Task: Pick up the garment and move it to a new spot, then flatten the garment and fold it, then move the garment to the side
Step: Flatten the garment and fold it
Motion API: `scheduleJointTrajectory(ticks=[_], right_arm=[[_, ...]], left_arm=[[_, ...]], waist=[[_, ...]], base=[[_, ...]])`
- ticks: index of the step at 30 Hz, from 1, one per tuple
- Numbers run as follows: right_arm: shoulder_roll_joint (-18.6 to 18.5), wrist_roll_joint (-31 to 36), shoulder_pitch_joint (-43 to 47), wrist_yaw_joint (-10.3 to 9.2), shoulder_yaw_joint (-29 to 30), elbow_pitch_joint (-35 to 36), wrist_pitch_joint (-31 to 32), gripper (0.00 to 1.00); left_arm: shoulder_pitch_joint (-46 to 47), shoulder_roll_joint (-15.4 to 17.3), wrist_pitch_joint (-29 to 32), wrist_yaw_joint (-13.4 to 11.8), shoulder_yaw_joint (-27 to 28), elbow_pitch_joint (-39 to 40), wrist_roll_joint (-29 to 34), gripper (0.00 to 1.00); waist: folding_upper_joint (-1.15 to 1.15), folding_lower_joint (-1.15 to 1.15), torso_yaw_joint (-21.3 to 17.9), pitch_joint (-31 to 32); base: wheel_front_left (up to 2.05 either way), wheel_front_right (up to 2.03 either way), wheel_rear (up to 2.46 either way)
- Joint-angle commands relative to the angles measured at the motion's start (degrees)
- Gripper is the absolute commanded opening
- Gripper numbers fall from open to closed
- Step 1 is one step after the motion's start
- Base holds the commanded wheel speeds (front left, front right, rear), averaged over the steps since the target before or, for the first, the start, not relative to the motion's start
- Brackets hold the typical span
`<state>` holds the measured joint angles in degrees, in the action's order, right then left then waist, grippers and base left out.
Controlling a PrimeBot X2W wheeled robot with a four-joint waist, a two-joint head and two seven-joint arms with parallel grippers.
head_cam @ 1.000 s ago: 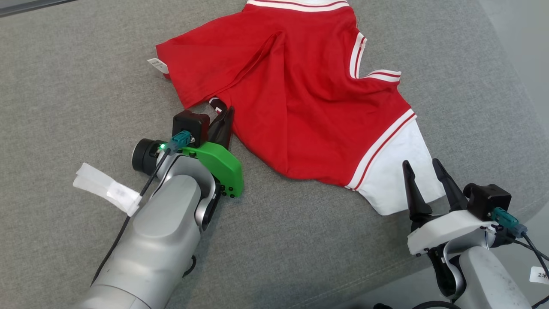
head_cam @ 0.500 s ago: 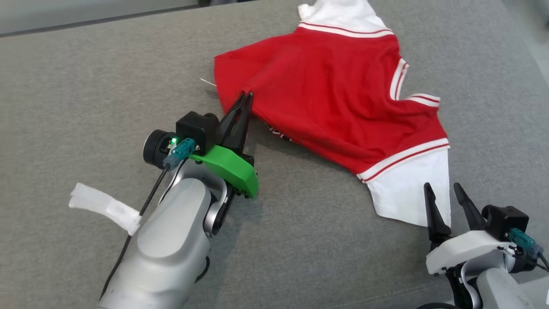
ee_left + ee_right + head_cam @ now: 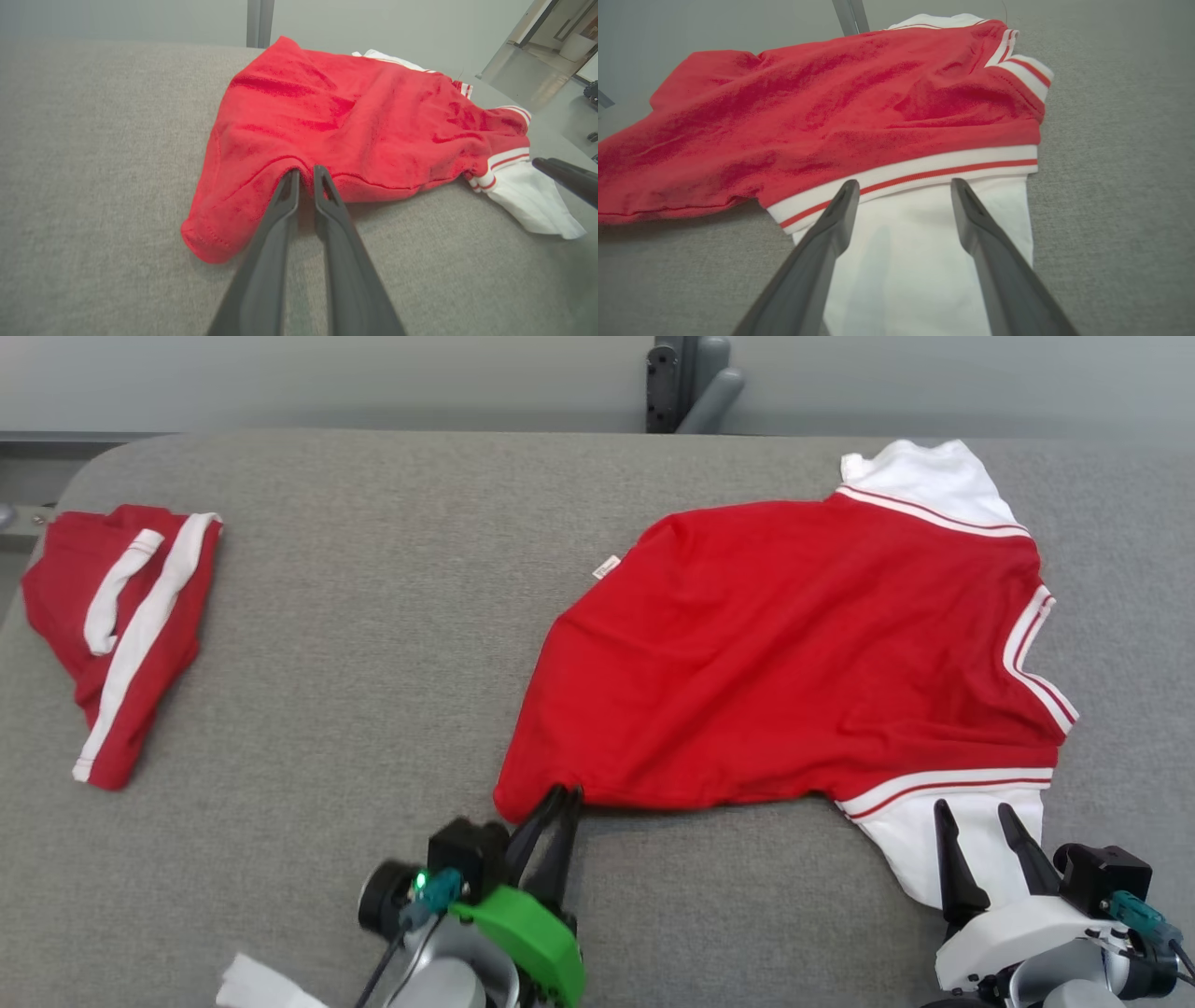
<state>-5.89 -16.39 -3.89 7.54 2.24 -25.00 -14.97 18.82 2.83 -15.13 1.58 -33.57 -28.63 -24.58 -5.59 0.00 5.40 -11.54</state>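
The garment [image 3: 794, 644] is a red shirt with white sleeves and white-striped trim, lying spread on the grey padded table [image 3: 355, 663]. My left gripper [image 3: 560, 795] is shut on its near red hem, close to the near-left corner; the left wrist view shows the fingertips [image 3: 303, 170] pinching that edge of the garment [image 3: 355, 116]. My right gripper [image 3: 973, 808] stands open over the near white sleeve [image 3: 924, 252]. Its fingers [image 3: 905, 183] straddle the sleeve just short of the striped band, holding nothing. One right finger [image 3: 560, 170] shows at the edge of the left wrist view.
A second red piece with white stripes [image 3: 117, 625] lies folded at the table's far left. A grey post [image 3: 686, 383] stands behind the back edge. Bare grey surface lies between the two pieces. Bare grey surface also lies to the right of the right sleeve.
The head camera has risen and shifted. My left gripper, shut on the red hem, has drawn the garment out flatter toward the near edge. The right gripper stays open by the white sleeve.
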Motion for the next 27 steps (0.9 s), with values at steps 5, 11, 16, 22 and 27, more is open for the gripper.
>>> scheduleJointTrajectory(ticks=[5, 11, 16, 22, 27], right_arm=[[0.0, 0.6, 0.4, -0.09, -0.2, -0.2, -0.1, 1.0], [-0.1, 0.8, 0.7, -0.09, -0.3, 0.2, -0.1, 1.0], [-0.3, 0.9, 0.3, -0.1, -0.9, 0.5, -0.1, 1.0], [-1.6, 0.8, -1.1, -0.09, -1.7, 0.8, -0.1, 1.0], [-2.4, 0.4, -1.8, -0.09, -2.0, 1.0, -0.1, 1.0]], left_arm=[[-6.5, 0.1, 0.0, 0.0, 0.2, -4.0, 0.6, 1.0], [-7.6, 0.7, 0.0, -0.7, 6.9, -3.8, 2.4, 1.0], [-6.7, 0.8, 0.0, -0.3, 11.4, -4.3, 3.4, 1.0], [-3.9, 0.4, 0.0, 0.2, 14.8, -7.8, 5.1, 1.0], [-2.7, 0.2, 0.0, -0.5, 15.7, -13.2, 5.9, 1.0]], waist=[[0.01, 0.0, 4.1, 4.4], [0.01, 0.0, 2.3, 5.0], [0.01, 0.0, 0.0, 4.5], [0.01, 0.0, -4.0, 1.8], [0.01, 0.0, -6.6, 0.3]], base=[[0.0, 0.0, 0.0], [0.0, 0.0, 0.0], [0.0, 0.0, 0.0], [0.0, 0.0, 0.0], [0.0, 0.0, 0.0]])
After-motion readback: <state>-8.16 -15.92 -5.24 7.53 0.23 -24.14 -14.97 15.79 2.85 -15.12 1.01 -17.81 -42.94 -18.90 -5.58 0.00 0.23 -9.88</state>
